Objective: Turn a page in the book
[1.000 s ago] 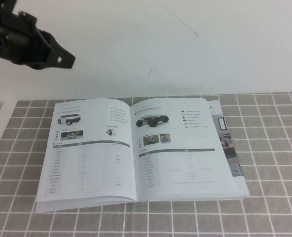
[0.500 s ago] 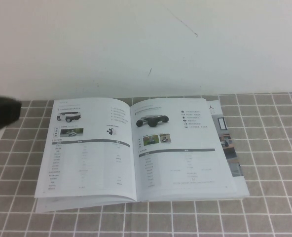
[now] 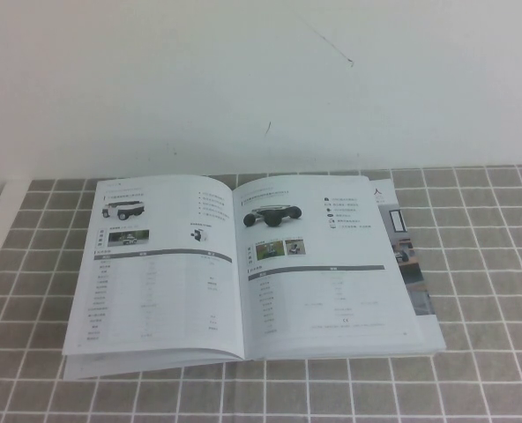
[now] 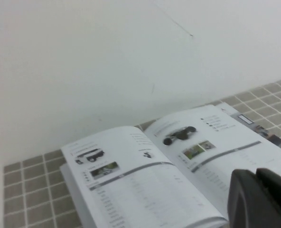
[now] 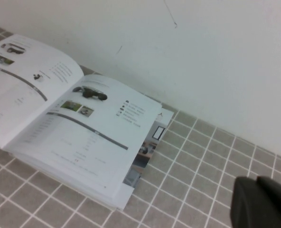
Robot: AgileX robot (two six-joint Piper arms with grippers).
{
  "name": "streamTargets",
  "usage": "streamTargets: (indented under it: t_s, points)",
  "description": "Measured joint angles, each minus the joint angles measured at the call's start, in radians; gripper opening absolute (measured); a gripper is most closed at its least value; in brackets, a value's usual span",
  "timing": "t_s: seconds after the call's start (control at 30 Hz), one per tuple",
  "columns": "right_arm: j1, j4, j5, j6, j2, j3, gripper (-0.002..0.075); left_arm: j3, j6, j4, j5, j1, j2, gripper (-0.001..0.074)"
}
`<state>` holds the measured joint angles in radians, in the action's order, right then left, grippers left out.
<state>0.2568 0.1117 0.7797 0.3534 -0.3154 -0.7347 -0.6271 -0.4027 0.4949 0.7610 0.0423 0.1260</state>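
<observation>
While left tool (image 4: 261, 197), right tool (image 5: 261, 202) near book (image 3: 243, 264)

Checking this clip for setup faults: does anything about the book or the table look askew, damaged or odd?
Nothing looks damaged. The book lies open and flat on the tiled cloth, though its right-hand pages are fanned out stepwise. The left gripper and right gripper hang apart from it, touching nothing.

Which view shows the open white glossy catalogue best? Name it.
The high view: the open white glossy catalogue lies whole, both pages readable. The left wrist view cuts off its near edge behind the left end effector; the right wrist view crops its left page.
</observation>
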Motion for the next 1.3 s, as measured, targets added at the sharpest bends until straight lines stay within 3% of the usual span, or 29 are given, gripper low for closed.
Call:
streamTargets:
  t_s: [0.37, 0.6, 1.03, 1.3]
  points:
    - [0.0, -0.078, -0.443, 0.0, -0.002, 0.35, -0.0002, 0.193, 0.002, -0.104, -0.34, 0.0, -0.049, -0.0004]
    - [0.0, -0.078, -0.462, 0.0, -0.004, 0.505, -0.0002, 0.329, 0.003, -0.107, -0.496, 0.0, -0.049, -0.0004]
    - [0.0, -0.078, -0.492, 0.0, -0.004, 0.741, -0.0002, 0.557, 0.003, -0.107, -0.506, 0.0, -0.049, -0.0004]
    - [0.0, -0.078, -0.543, 0.002, -0.004, 0.763, -0.0002, 0.65, 0.027, -0.134, -0.511, 0.0, -0.054, -0.0004]
